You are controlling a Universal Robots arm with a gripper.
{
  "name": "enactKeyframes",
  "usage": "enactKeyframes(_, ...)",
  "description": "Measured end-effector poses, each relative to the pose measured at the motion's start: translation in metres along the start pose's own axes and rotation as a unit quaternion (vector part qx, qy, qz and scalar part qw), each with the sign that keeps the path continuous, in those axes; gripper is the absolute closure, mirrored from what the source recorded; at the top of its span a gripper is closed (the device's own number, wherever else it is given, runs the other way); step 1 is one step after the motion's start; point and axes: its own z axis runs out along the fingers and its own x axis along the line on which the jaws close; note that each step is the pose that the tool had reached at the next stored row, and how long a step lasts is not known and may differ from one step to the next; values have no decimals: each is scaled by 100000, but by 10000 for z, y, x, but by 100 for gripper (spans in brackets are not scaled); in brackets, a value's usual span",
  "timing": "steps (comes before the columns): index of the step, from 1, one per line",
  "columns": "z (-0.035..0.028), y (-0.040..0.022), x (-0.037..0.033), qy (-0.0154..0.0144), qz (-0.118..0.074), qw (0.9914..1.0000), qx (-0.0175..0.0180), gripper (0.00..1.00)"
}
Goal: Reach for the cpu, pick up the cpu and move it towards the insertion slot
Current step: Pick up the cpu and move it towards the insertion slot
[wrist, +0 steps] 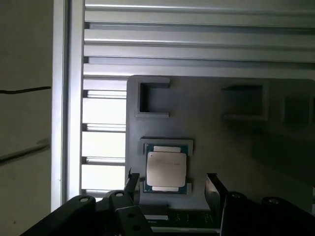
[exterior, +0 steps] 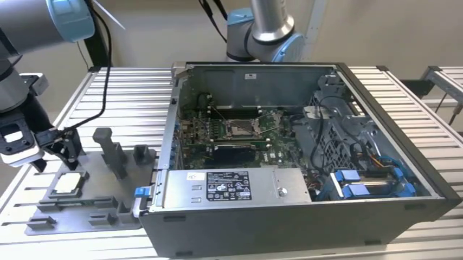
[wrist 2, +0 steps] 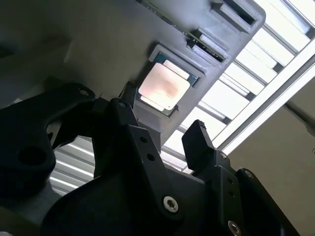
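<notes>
Cpu (exterior: 67, 183): flat square chip, pale metal face up, seated in a shallow green-edged nest on the grey fixture (exterior: 94, 216). It lies at the exterior view's left, outside the case (exterior: 289, 227). Both wrist views show it square in its nest, level and untouched (wrist 2: 164, 87) (wrist: 167, 169).

Gripper (exterior: 56, 161): black, two-fingered, spread wide and holding nothing. It hangs just over the chip with one finger to each side. In the first wrist view the fingertips (wrist: 212, 179) bracket the chip's two opposite edges with a gap on both sides. The tips have not yet reached the chip's own level.

Slot (exterior: 241, 127): silver-framed socket on the green board inside the case, well apart from the chip.

Progress, as I judge it: the reach is all but finished; the grasp, the lift and the carry to the slot are not yet done.

Room: the nest walls sit close to the chip's edges, so there is little slack for the fingers. Grey posts (exterior: 110, 150) stand on the fixture between chip and case, and the case's side wall rises beyond them. Above the slatted table (exterior: 130, 92) the air is open.
</notes>
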Motion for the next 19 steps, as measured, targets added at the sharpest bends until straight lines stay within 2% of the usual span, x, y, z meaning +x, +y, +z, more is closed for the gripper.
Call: enactKeyframes(19,330,-19,31,-13,309,100000,-6,0)
